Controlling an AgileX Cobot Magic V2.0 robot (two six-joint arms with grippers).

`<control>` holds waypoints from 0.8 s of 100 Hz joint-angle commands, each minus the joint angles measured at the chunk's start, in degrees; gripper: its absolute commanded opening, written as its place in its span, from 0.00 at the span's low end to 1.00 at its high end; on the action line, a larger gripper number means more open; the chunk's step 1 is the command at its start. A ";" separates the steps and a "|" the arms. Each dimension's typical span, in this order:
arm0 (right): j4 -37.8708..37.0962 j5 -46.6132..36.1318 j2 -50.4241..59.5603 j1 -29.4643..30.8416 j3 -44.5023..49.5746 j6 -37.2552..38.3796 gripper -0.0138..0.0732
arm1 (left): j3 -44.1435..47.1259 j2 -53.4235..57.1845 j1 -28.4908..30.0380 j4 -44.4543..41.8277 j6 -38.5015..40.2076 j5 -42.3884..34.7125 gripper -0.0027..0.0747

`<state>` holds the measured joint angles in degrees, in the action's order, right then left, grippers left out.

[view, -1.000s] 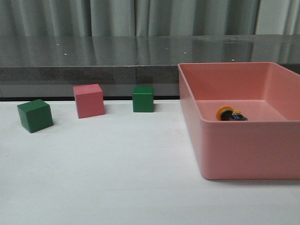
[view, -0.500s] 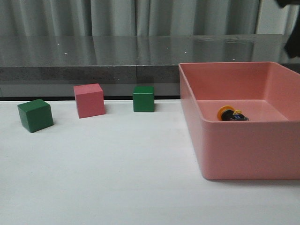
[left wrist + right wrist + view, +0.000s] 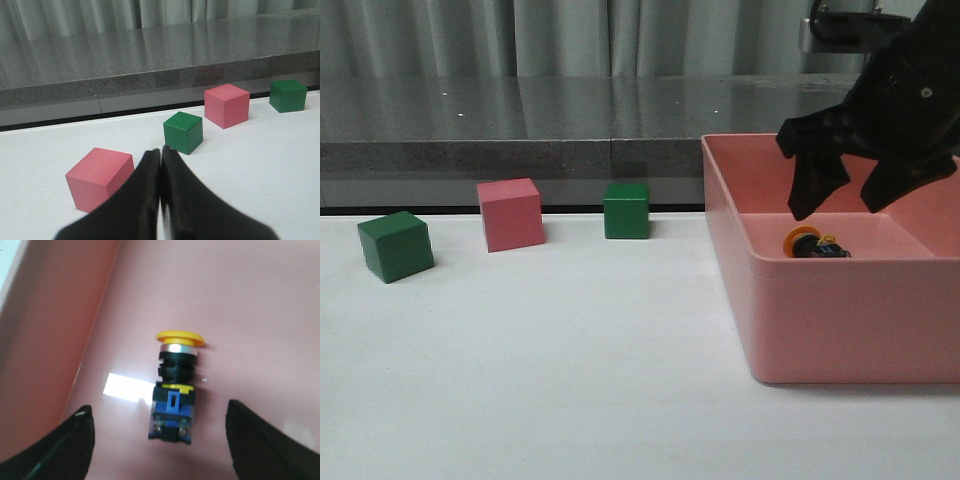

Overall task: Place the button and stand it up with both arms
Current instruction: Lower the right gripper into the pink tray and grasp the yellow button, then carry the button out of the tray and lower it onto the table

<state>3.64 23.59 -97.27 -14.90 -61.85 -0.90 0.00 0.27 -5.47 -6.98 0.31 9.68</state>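
Two jaws, differently set: my right gripper [image 3: 840,200] hangs wide apart above the button [image 3: 175,385] lying sideways in the pink bin [image 3: 840,330]; my left gripper [image 3: 160,165] is pressed closed over the tabletop [image 3: 570,370].

This looked like a robotics lab or test bench rather than a home. A plain white tabletop [image 3: 570,380] carried only staged props: two small green cubes [image 3: 395,246] [image 3: 625,210], two pink cubes [image 3: 510,214] and a pink rectangular plastic bin [image 3: 840,320]. Behind the table ran a long grey speckled stone-like ledge [image 3: 520,120], and pale grey pleated curtains [image 3: 570,35] closed off the background. A bulky black robot arm [image 3: 895,110] hung over the bin, which fitted a staged manipulation setup.
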 commanded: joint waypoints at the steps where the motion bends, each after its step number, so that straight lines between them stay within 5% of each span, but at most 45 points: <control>1: -0.62 -4.13 -1.40 0.25 -2.84 -0.82 0.78 | 2.62 1.80 0.00 -0.05 0.56 -4.47 0.01; 19: -0.71 -1.14 -8.17 0.51 -5.88 -0.82 0.69 | 2.62 1.80 0.00 -0.05 0.56 -4.47 0.01; 36: -0.76 2.08 -8.79 0.51 -7.27 -0.82 0.23 | 2.62 1.80 0.00 -0.05 0.56 -4.47 0.01; 46: -2.22 6.21 -7.46 0.51 -9.44 -0.82 0.05 | 2.62 1.80 0.00 -0.05 0.56 -4.47 0.01; 63: -3.22 13.57 -0.24 -2.14 -14.35 -4.88 0.07 | 2.62 1.80 0.00 -0.05 0.56 -4.47 0.01; 80: -3.16 14.34 4.07 -10.93 -19.78 -18.65 0.07 | 2.62 1.80 0.00 -0.05 0.56 -4.47 0.01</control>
<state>0.45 38.71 -96.96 -21.65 -77.45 -11.63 0.00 0.27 -5.47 -6.98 0.31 9.68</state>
